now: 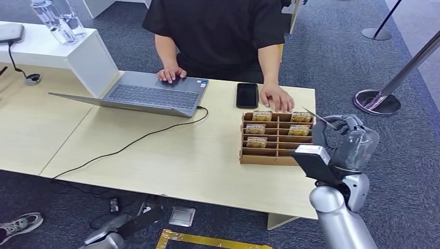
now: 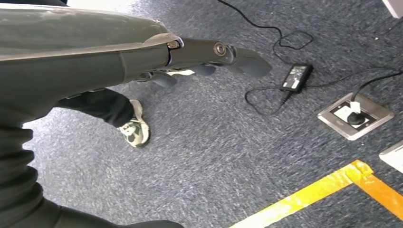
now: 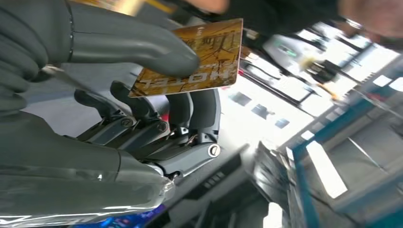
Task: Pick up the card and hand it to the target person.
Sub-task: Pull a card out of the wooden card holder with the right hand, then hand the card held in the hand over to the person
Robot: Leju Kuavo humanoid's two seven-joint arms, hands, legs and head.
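A golden card [image 3: 199,59] printed with "HOTEL" was held pinched between the thumb [image 3: 138,45] and the darker fingers [image 3: 142,107] of the right hand [image 1: 345,140], which was raised just beside the wooden card rack [image 1: 276,139], off the counter's [image 1: 171,155] edge. In the head view the card [image 1: 313,114] was seen nearly edge-on, as a thin sliver above that hand and over the rack's far corner. Several like cards [image 1: 256,129] were left standing in the rack's slots.

The left hand [image 2: 214,59] was hung low beside the body over the carpeted floor [image 2: 228,156], with nothing seen in it; its fingers were stretched forward, though how far apart they lay could not be told.

Beyond the rack, a person in a black shirt [image 1: 218,31] was seated, with 1 hand [image 1: 276,97] resting on the counter just behind the rack and the other [image 1: 171,74] on a laptop [image 1: 148,93]. A phone [image 1: 247,95] lay between the laptop and the rack.

The pick-up was judged done: the card was out of the rack and gripped. The handover was judged left: the card had not yet been taken by the person.
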